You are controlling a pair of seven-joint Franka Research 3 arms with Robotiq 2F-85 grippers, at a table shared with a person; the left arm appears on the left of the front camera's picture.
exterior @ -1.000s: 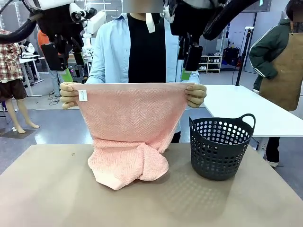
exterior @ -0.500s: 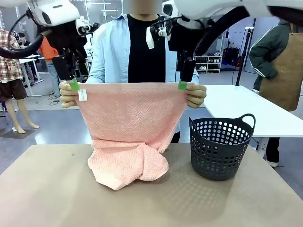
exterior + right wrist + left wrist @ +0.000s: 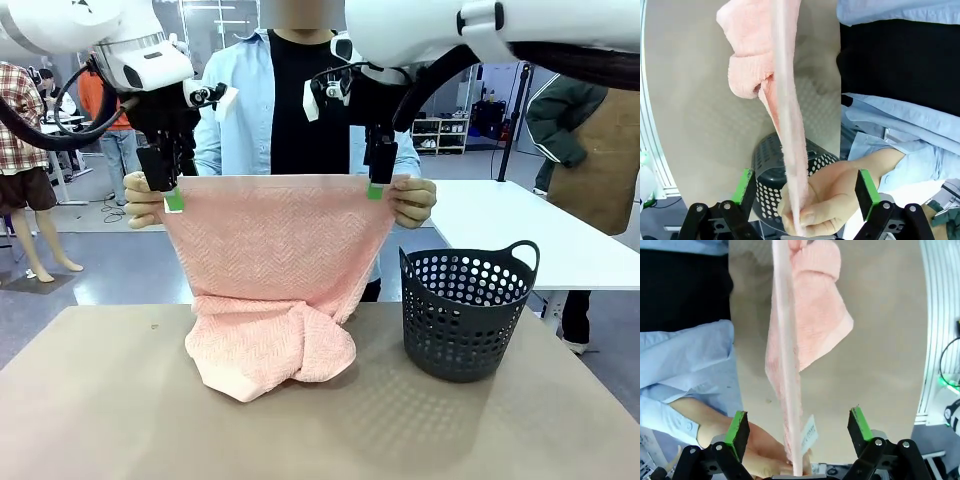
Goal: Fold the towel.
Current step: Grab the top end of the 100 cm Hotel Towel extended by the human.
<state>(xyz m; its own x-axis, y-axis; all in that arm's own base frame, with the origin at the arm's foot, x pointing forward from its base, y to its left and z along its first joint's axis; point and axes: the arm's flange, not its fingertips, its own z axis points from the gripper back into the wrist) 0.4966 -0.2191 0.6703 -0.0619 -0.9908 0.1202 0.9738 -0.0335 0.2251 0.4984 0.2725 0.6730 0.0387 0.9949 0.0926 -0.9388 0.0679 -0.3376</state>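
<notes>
At the left, the left pincer (image 3: 168, 195) is standing wide open with nothing in its hold. In the left wrist view its green pads (image 3: 737, 427) are straddling the towel's top hem, and neither pad is touching the cloth. Just beside it, one of the person's hands (image 3: 145, 200) is pinching that corner, close to the small white tag (image 3: 809, 436).

The towel (image 3: 275, 250) is hanging from the person's two hands as a stretched sheet, and its lower part is bunching on the counter (image 3: 100, 400). The other hand (image 3: 412, 200) is gripping the far corner. The right pincer (image 3: 376, 185) is gaping just as wide there, empty, with the hem running between its pads (image 3: 746, 185). The dark basket (image 3: 465, 310) is standing on the counter to the right, apart from the towel.

The step in hand looks like taking the top edge over from the person. To do it well, both pincers should be closing together, on cloth alone and just inside the person's fingers. They should be catching the whole hem band and holding the edge level and taut, so that no corner is slipping when the person lets go.

Counting: one towel, one tag, one basket, two pincers, two hands on the hem.
</notes>
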